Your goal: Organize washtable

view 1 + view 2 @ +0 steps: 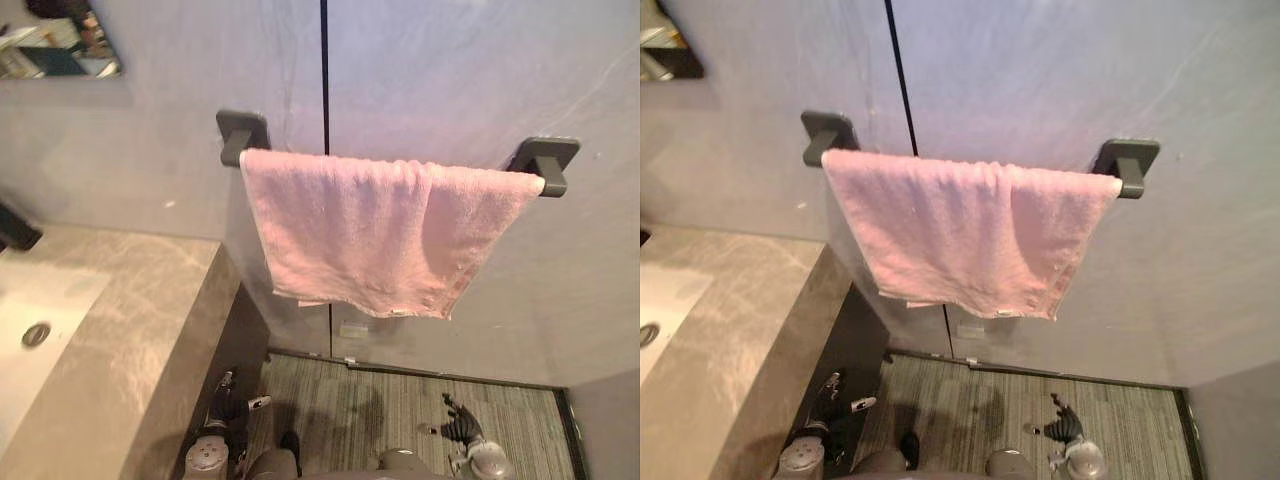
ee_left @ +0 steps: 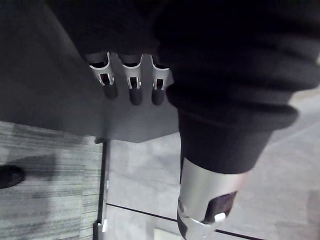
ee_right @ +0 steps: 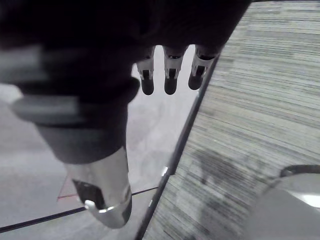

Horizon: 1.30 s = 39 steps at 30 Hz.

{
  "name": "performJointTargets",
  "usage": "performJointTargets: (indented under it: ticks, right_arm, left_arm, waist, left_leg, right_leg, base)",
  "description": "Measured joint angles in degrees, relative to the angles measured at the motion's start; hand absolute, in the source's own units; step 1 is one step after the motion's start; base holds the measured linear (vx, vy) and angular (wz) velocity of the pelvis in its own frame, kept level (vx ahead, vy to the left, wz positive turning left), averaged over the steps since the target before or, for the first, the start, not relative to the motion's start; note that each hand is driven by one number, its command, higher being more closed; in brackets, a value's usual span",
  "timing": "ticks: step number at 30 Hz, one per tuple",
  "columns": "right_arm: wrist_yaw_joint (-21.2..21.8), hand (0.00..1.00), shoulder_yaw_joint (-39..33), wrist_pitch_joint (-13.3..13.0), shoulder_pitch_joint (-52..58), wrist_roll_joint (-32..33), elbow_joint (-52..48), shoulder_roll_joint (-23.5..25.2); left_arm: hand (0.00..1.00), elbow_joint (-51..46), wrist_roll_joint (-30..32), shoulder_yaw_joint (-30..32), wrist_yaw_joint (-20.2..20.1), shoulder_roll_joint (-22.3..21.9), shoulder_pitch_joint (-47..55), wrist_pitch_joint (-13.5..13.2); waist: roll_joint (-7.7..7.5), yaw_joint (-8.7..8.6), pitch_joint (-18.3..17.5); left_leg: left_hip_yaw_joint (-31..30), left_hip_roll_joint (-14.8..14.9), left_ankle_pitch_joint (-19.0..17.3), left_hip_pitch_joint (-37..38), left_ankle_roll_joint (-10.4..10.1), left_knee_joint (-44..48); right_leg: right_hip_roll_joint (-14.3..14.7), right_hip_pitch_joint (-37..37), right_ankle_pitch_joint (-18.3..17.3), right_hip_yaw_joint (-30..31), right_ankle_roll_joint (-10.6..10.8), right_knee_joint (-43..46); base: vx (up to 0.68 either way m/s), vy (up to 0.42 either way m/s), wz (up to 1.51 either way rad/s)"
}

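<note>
While both my arms hang low, the grey wall (image 1: 470,80) rises in front of me, split by a thin dark vertical seam (image 1: 324,70). A corner of a mirror (image 1: 60,45) shows high on my left. Below it the marbled grey counter (image 1: 130,330) runs along my left side, with a white sink (image 1: 40,295) sunk into it and a round drain (image 1: 36,334) at the bottom of the sink. Striped grey carpet (image 1: 400,400) covers the floor at the foot of the wall.

The pink towel (image 1: 370,235) hangs over a dark rail (image 1: 548,172) fixed to the wall by two dark brackets, to the right of the counter's end and above the carpet. It is draped across nearly the whole rail. Its lower edge slants, hanging lower toward my right, and the cloth looks soft and slightly rumpled along the top.

My left hand (image 1: 226,398) hangs beside the counter's dark side. Its fingers (image 2: 131,82) are released and straight, grasping nothing. My right hand (image 1: 460,424) hangs over the carpet, fingers (image 3: 170,80) likewise released and empty.
</note>
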Motion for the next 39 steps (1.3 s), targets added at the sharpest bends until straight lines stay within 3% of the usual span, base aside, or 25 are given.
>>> performJointTargets:
  ticks: [1, 2, 3, 5, 6, 8, 9, 12, 13, 14, 15, 17, 20, 24, 29, 31, 33, 34, 36, 37, 39]
  right_arm:
    - [-0.08, 0.0, -0.14, -0.04, 0.0, 0.51, -1.41, 0.07]
    - [-0.14, 0.0, -0.14, -0.15, -0.1, 1.03, -2.69, -0.01]
    - [-0.42, 0.0, -0.27, -0.19, -0.24, 1.28, -3.82, -0.29]
    - [-1.34, 0.0, -0.31, -0.24, -0.35, 1.31, -3.07, -0.53]
    - [-2.13, 0.0, -0.61, 0.05, -0.82, 1.76, -2.72, 0.01]
    - [-2.76, 0.0, -2.01, 0.1, -0.82, 2.45, -2.85, 0.38]
    - [-3.05, 0.0, -2.25, 0.13, -0.76, 2.83, -2.86, 0.42]
    - [-3.44, 0.0, -2.69, 0.08, -0.27, 3.48, -2.32, 0.32]
    - [-3.44, 0.0, -2.78, 0.08, -0.27, 3.49, -1.71, 0.3]
    - [-3.47, 0.0, -3.64, 0.11, -0.64, 3.51, -0.7, 0.37]
    - [-3.47, 0.0, -4.72, 0.13, -0.62, 3.52, -0.3, 0.43]
    - [-3.37, 0.0, -5.04, 0.13, -1.31, 3.57, 1.37, 1.22]
    - [-3.38, 0.0, -5.14, 0.12, -0.72, 3.63, 1.49, 1.79]
    - [-3.37, 0.0, -4.94, 0.13, 0.1, 3.59, 2.06, 2.63]
    - [-3.39, 0.0, -3.98, 0.2, 0.36, 3.57, 3.82, 2.64]
    - [-3.46, 0.0, -3.87, 0.23, 0.27, 3.59, 3.94, 2.52]
    - [-3.62, 0.0, -4.09, 0.26, -0.81, 3.64, 4.09, 2.18]
    - [-3.81, 0.0, -4.47, 0.26, -1.88, 3.62, 5.01, 1.93]
    - [-3.99, 0.0, -4.7, 0.43, -3.14, 3.62, 5.59, 1.03]
    - [-4.08, 0.0, -4.88, 0.44, -3.49, 3.62, 5.6, 0.62]
    - [-4.73, 0.0, -5.22, 0.35, -4.32, 3.61, 5.63, -1.38]
  left_arm:
    - [0.0, -0.1, -0.53, -0.29, 0.0, -0.87, 0.07, 0.0]
    - [0.0, -0.14, -0.69, -0.87, 0.02, -1.85, 0.17, 0.01]
    - [0.0, -0.27, -1.55, -2.09, -0.07, -2.87, -0.02, 0.08]
    - [0.0, -1.68, -2.73, -3.84, -0.2, -3.92, 0.06, 0.01]
    - [0.0, -1.77, -3.0, -4.28, -0.24, -4.14, 0.32, 0.24]
    - [0.0, -2.97, -2.99, -4.31, -0.24, -4.03, 0.54, 0.72]
    - [0.0, -4.69, -2.96, -4.31, -0.27, -3.82, 0.8, 1.16]
    - [0.0, -5.74, -2.97, -4.39, -0.4, -3.74, 0.8, 1.19]
    - [0.0, -5.61, -2.97, -4.39, -0.45, -3.67, 0.8, 1.26]
    - [0.0, -5.26, -2.92, -4.48, -0.55, -3.41, 0.58, 1.32]
    - [0.0, -4.32, -2.77, -4.47, -0.51, -3.23, -0.23, 1.35]
    - [0.0, -3.03, -2.6, -4.43, -0.47, -1.45, -0.87, 1.61]
    - [0.0, -1.96, -2.39, -4.38, -0.48, -0.32, 0.53, 1.84]
    - [0.0, 1.69, -2.36, -4.3, -0.5, 0.04, 1.23, 2.06]
    - [0.0, 3.05, -2.02, -3.65, -0.52, 0.02, 1.86, 2.24]
    - [0.0, 2.39, -2.12, -2.77, -0.46, 0.02, 1.51, 2.2]
    - [0.0, -0.47, -2.59, -2.65, -0.35, 0.28, 1.29, 2.14]
    - [0.0, -1.14, -2.7, -2.72, -0.33, 0.2, 0.3, 2.18]
    - [0.0, -1.15, -2.75, -2.59, -0.35, 0.21, 0.29, 2.36]
    - [0.0, -1.15, -2.75, -2.59, -0.35, 0.21, 0.4, 2.36]
    - [0.0, -1.37, -2.75, -2.58, -0.34, 0.16, -0.12, 2.32]
  waist:
    - [0.18, 1.19, 0.22]
    - [0.75, 2.16, 0.5]
    - [2.3, 1.59, 1.28]
    - [3.0, 1.05, 1.93]
    - [3.11, 0.27, 2.43]
    - [2.22, 0.0, 2.94]
    - [1.64, 0.01, 3.29]
    - [2.72, -0.76, 2.69]
    - [3.09, -1.34, 2.46]
    - [3.95, -1.69, 1.93]
    - [5.27, -1.94, 1.42]
    - [4.32, -1.9, 1.29]
    - [4.33, -2.36, 1.09]
    - [4.54, -2.72, 0.18]
    - [4.21, -2.72, 0.26]
    - [4.32, -2.73, 0.39]
    - [4.24, -2.78, 0.58]
    - [3.63, -2.77, 2.0]
    - [3.05, -2.58, 2.83]
    - [3.12, -2.79, 2.85]
    - [3.55, -2.9, 2.76]
  left_leg:
    - [-0.17, 0.79, 0.58, -0.56, -0.95, 0.0]
    - [-1.63, 1.9, 1.47, -1.72, -2.22, 0.08]
    - [-3.97, 3.05, 2.85, -3.0, -3.06, 0.17]
    - [-3.5, 4.89, 8.48, -2.8, -3.66, -5.49]
    - [2.63, 5.94, 8.24, -2.89, -3.15, -5.48]
    - [8.25, 5.67, 6.19, -3.25, -2.24, -0.1]
    - [10.61, 5.58, 3.1, -3.75, -1.44, 6.19]
    - [14.15, 6.76, -5.38, 0.08, -0.21, 15.51]
    - [14.86, 6.86, -6.53, 2.05, -0.19, 14.88]
    - [16.08, 6.71, -7.48, 7.35, -0.86, 7.62]
    - [15.94, 6.19, -6.95, 9.86, -1.67, 0.29]
    - [15.64, 4.39, -2.36, 12.43, -1.48, -7.86]
    - [15.19, 3.03, 0.45, 15.06, -0.22, -12.33]
    - [15.37, 1.87, 1.14, 15.1, 0.73, -13.42]
    - [14.08, 0.69, 1.73, 13.74, 1.16, -12.85]
    - [10.57, 0.19, 2.03, 8.94, 1.47, -9.18]
    - [6.01, -1.66, 7.27, 3.43, 0.98, -9.53]
    - [9.72, -1.11, 6.65, 2.51, 1.36, -8.1]
    - [18.83, 2.01, 2.17, 3.39, 4.3, -2.9]
    - [21.9, 3.3, 1.28, 3.99, 3.64, -2.69]
    - [35.61, 9.14, 0.45, 7.81, 3.67, -3.41]
  right_leg:
    - [0.45, 0.65, -1.19, -0.61, -0.47, -1.88]
    - [1.65, 0.77, -2.41, -2.3, -2.43, -2.96]
    - [3.25, 0.66, -2.27, -5.51, -2.99, -2.45]
    - [5.08, -0.56, -1.25, -10.39, -5.98, -2.1]
    - [4.72, -1.0, -0.28, -14.54, -7.69, -2.56]
    - [3.2, -1.93, 0.62, -17.01, -8.76, -2.57]
    - [1.84, -2.17, 1.44, -18.85, -8.77, -3.02]
    - [-0.04, -0.92, 4.49, -24.48, -8.37, -6.8]
    - [-0.16, -0.41, 5.09, -25.55, -8.17, -7.74]
    - [-0.35, 0.12, 6.28, -27.6, -7.18, -9.53]
    - [-0.17, 0.22, 7.42, -28.8, -6.54, -11.06]
    - [-0.71, 1.39, 10.29, -29.57, -5.5, -15.12]
    - [-1.0, 4.95, 13.9, -30.14, -4.37, -20.86]
    - [-1.31, 5.89, 17.0, -29.28, -3.3, -24.46]
    - [-2.14, 6.33, 18.17, -30.86, -3.03, -25.33]
    - [-2.83, 4.71, 17.85, -34.69, -2.89, -23.69]
    - [-5.08, 1.84, 17.24, -41.47, -3.31, -21.31]
    - [-7.57, 2.14, 17.53, -45.49, -3.63, -21.91]
    - [-9.68, 3.71, 17.6, -50.91, -3.5, -21.38]
    - [-10.46, 4.4, 17.75, -52.58, -3.26, -21.42]
    - [-13.24, 5.74, 19.23, -57.98, -0.86, -21.55]
  base:
    - [-0.21, -0.313, 0.36]
    - [-0.25, -0.338, 0.67]
    - [-0.35, -0.394, 1.14]
    - [-0.34, -0.297, 1.29]
    - [-0.27, -0.192, 1.07]
    - [-0.23, -0.142, 0.94]
    - [-0.22, -0.093, 0.96]
    - [-0.18, -0.017, 0.89]
    - [-0.11, 0.08, 1.01]
    - [-0.09, 0.084, 0.92]
    - [-0.16, 0.152, 0.81]
    - [-0.16, 0.146, 0.36]
    - [-0.14, 0.125, 0.16]
    - [-0.12, 0.101, -0.06]
    - [-0.08, 0.038, 0.14]
    - [-0.1, 0.012, 0.97]
    - [-0.11, 0.007, 1.71]
    - [-0.08, 0.022, 1.68]
    - [-0.04, 0.049, 1.55]
    - [-0.03, 0.132, 1.61]
    - [-0.01, 0.22, 1.41]
